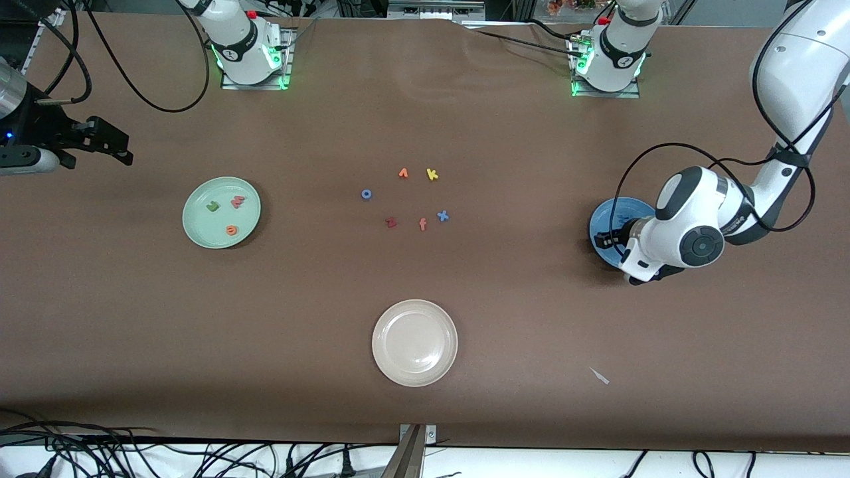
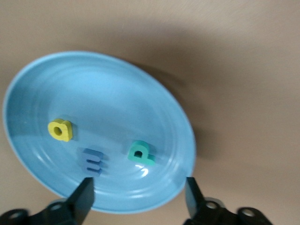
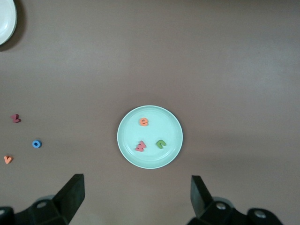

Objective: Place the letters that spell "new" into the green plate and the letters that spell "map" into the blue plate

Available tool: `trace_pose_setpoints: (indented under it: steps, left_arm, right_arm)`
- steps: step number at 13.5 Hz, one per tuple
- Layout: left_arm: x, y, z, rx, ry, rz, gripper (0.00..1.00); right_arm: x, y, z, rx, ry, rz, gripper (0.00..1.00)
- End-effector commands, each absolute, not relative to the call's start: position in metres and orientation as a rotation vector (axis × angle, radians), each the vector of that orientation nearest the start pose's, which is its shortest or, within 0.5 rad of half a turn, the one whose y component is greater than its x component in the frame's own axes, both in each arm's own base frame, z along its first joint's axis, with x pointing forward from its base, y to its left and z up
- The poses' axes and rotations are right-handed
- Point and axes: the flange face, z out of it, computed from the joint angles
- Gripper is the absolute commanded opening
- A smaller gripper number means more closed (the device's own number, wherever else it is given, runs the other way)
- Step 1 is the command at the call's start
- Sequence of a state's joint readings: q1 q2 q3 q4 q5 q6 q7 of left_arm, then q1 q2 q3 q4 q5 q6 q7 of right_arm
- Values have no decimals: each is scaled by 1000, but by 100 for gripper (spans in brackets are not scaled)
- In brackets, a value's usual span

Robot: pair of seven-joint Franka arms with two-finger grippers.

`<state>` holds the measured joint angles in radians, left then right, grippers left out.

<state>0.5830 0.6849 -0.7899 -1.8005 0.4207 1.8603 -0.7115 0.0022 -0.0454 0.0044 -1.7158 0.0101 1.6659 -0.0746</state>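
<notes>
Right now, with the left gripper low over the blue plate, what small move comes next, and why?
Probably lift the left gripper straight up and clear. Its fingers stand open and empty over the blue plate, where the m, the a and the p lie. The green plate holds n, e, w; the right gripper waits open.

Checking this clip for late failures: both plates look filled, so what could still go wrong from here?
1. The left claw hangs open low over the blue plate, with the blue m right by one finger; a careless lift could nudge the m or tip the plate.
2. The teal p lies fairly close to the rim and could be flicked out.
3. The right claw waits open above the green plate; a needless descent could disturb its three letters.
</notes>
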Motion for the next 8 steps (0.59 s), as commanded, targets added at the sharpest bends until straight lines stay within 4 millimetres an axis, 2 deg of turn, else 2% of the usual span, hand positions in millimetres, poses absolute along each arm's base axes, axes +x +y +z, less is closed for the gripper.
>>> trace_pose_setpoints:
  steps: [1, 5, 7, 8]
  left_arm:
    - [624, -88, 279, -2956, -422, 540, 100]
    - [649, -115, 324, -2986, -399, 434, 100]
    - [655, -124, 339, -2979, -373, 406, 100]
    - [660, -122, 346, -2981, -356, 404, 100]
  right_arm:
    - [548, 6, 594, -3118, -117, 13, 100]
    - [548, 7, 594, -3118, -122, 13, 100]
    - [548, 6, 594, -3118, -115, 13, 100]
    - [548, 7, 594, -3118, -119, 13, 100]
